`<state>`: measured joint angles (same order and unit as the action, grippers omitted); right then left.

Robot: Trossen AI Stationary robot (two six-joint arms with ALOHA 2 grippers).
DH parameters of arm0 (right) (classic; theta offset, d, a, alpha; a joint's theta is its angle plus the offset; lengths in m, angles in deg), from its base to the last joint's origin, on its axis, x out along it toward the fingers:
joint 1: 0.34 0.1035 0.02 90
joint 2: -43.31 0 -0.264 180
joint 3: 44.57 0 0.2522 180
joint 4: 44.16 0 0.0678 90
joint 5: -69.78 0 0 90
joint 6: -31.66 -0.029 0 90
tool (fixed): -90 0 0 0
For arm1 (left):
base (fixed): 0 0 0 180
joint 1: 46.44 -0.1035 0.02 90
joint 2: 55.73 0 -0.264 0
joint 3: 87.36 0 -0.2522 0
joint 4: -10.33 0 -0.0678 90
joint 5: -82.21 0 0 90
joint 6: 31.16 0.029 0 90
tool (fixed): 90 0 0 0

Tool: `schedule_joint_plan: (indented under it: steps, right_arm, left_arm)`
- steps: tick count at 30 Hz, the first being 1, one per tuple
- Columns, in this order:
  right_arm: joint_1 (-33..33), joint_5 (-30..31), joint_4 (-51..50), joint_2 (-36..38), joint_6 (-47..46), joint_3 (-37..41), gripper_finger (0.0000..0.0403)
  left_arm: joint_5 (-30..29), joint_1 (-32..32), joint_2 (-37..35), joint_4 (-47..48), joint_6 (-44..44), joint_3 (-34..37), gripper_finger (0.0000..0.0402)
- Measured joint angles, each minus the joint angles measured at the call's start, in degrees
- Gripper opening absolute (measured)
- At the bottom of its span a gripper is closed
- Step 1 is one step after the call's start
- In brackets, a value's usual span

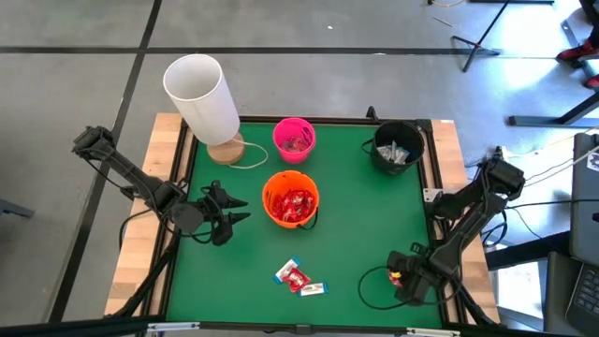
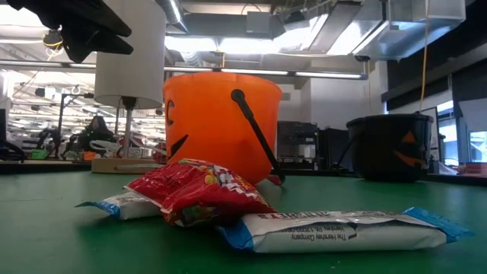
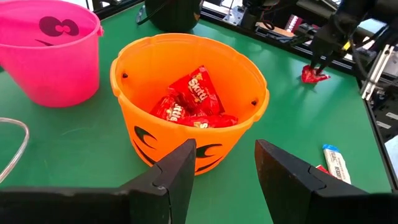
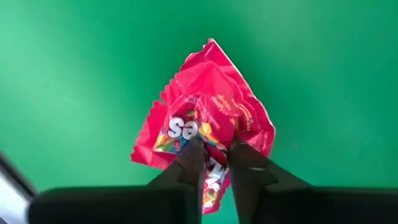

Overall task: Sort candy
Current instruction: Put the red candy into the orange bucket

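A red candy packet (image 4: 208,112) with white print lies crumpled on the green mat near the table's near right corner, and my right gripper (image 4: 216,155) is shut on it, pointing down. In the high view this gripper (image 1: 401,274) stands left of its arm's base. My left gripper (image 3: 224,165) hovers open just left of the orange bucket (image 1: 291,198), which holds several red packets (image 3: 189,102). Another red packet (image 2: 198,190) and two white bars with blue ends (image 2: 335,228) lie loose at the near middle of the mat. My right gripper pinches the red packet's middle (image 4: 211,134) between its two fingers, coming from above and pointing down. The wrapper bunches up into a ridge between the fingertips (image 4: 191,155). Its outer edges spread flat around them; whether they are clear of the mat I cannot tell.
A pink bucket (image 1: 294,139) with candy stands behind the orange one, and a black bucket (image 1: 398,147) with silvery pieces stands at the far right. A white cylinder on a wooden base (image 1: 201,94) stands at the far left. A raised frame (image 1: 438,187) borders the mat.
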<state>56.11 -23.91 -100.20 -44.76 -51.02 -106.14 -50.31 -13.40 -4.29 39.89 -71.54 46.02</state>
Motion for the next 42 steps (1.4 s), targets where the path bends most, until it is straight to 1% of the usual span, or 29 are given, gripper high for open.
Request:
schedule_joint_plan:
  steps: [3,6,10,14,16,18,21,24,26,28,30,34,37,42]
  right_arm:
    - [-1.2,2.9,-0.4,2.7,1.2,0.0,0.0027]
    - [-3.3,8.1,-0.5,5.8,3.7,0.0,0.0007]
    - [-6.9,14.8,-0.4,10.2,9.2,0.0,0.0]
    - [-12.3,22.2,1.6,14.3,17.2,0.0,0.0001]
    - [-15.6,25.7,4.8,15.9,23.1,0.0,0.0001]
    - [-19.4,27.9,9.7,17.2,30.0,0.0,0.0001]
    - [-26.0,28.3,20.4,17.8,41.8,-0.1,0.0001]
    - [-32.6,27.0,32.7,17.6,53.0,-0.1,0.0001]
    - [-36.7,26.8,39.6,17.3,57.2,-0.1,0.0001]
    - [-40.3,25.5,43.5,17.3,60.2,-0.1,0.0001]
    - [-43.7,22.8,46.3,17.2,62.2,-0.1,0.0001]
    - [-48.7,17.7,47.4,16.1,62.6,-0.2,0.0]
    - [-50.9,17.1,46.8,14.1,62.6,-0.1,0.0]
    - [-52.5,14.5,53.1,8.8,62.7,-0.1,0.0]
  left_arm:
    - [0.0,0.0,0.0,0.0,0.0,0.0,0.016]
    - [0.0,0.0,0.0,-0.3,-0.1,0.0,0.016]
    - [0.0,0.0,0.0,-1.7,0.0,0.0,0.016]
    - [0.0,0.0,0.0,-1.9,0.0,0.0,0.016]
    - [0.0,0.0,0.0,-1.9,0.0,0.0,0.016]
    - [0.0,0.0,0.0,-1.9,0.0,0.0,0.016]
    - [0.0,0.0,0.0,-2.3,0.0,0.0,0.016]
    - [-0.8,0.0,0.0,-2.5,0.0,0.0,0.016]
    - [-1.8,0.0,0.0,-2.6,0.0,0.0,0.016]
    - [-1.9,0.0,0.0,-2.6,0.0,0.0,0.016]
    - [-1.9,0.0,0.0,-2.6,-0.1,0.0,0.016]
    - [-2.0,0.0,0.0,-2.6,0.0,0.0,0.016]
    - [-2.3,0.0,0.0,-2.6,0.0,0.0,0.016]
    - [-3.1,0.0,0.0,-2.6,0.0,0.0,0.016]
